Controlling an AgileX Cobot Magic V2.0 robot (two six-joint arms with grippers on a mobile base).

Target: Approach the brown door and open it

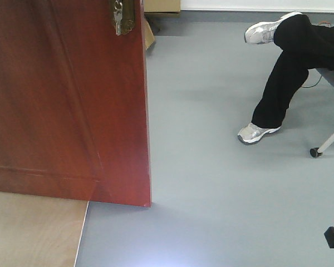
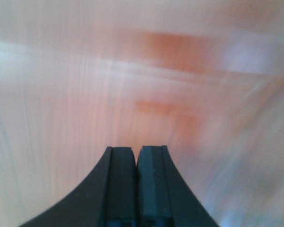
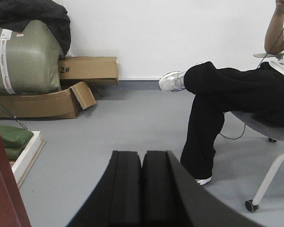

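Note:
The brown door (image 1: 67, 100), glossy reddish-brown with a recessed panel, fills the left of the front view, its free edge running down to the floor. Its brass lock plate with silver keys (image 1: 121, 16) shows at the top edge. A sliver of the door's edge (image 3: 2, 189) appears at the lower left of the right wrist view. My left gripper (image 2: 136, 150) is shut, empty, close to a blurred pale orange-pink surface. My right gripper (image 3: 142, 153) is shut and empty, pointing over the grey floor. The lever handle is out of view.
A seated person in black trousers (image 1: 284, 72) and grey sneakers sits on a wheeled chair (image 3: 270, 175) at the right. Cardboard boxes (image 3: 85, 71) and a green sack (image 3: 23, 56) stand by the far wall. A wooden board (image 1: 33, 231) lies under the door.

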